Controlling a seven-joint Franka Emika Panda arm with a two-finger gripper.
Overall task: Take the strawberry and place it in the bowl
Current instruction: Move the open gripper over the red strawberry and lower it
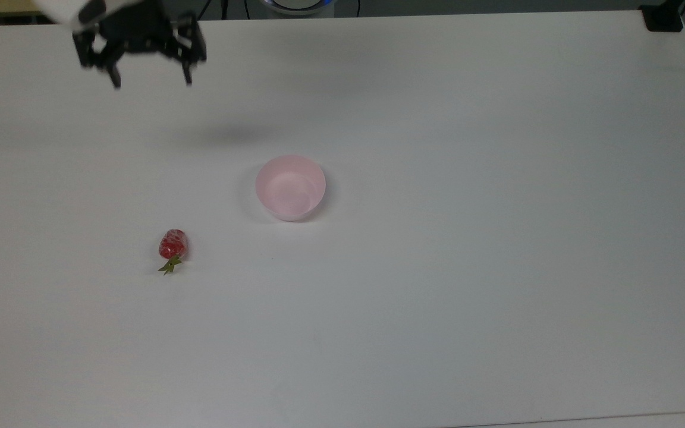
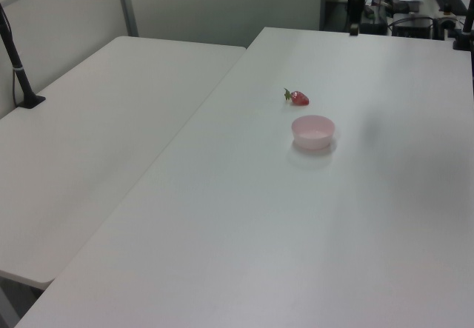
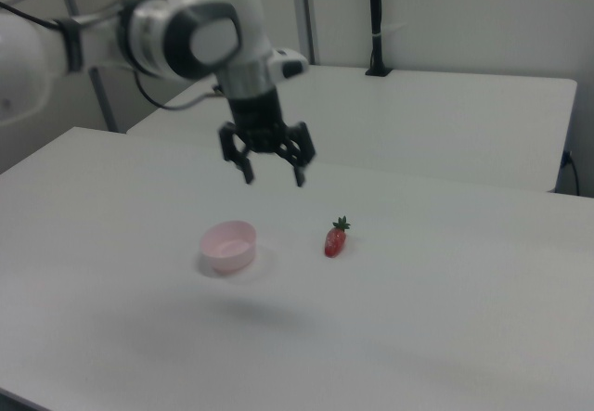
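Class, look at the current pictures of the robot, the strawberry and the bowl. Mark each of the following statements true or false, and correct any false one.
1. The small glossy red strawberry lies inside the small round pale pink bowl. False: it lies on the white table, apart from the bowl.
2. The black two-finger gripper is open and holds nothing. True.
3. In the top view, the strawberry is to the bowl's left. True.
4. The gripper touches the strawberry. False: in the right view it hangs in the air above the table, clear of the fruit.
5. The bowl is empty. True.
6. The strawberry's green stem is missing. False: a green leafy stem shows at one end.
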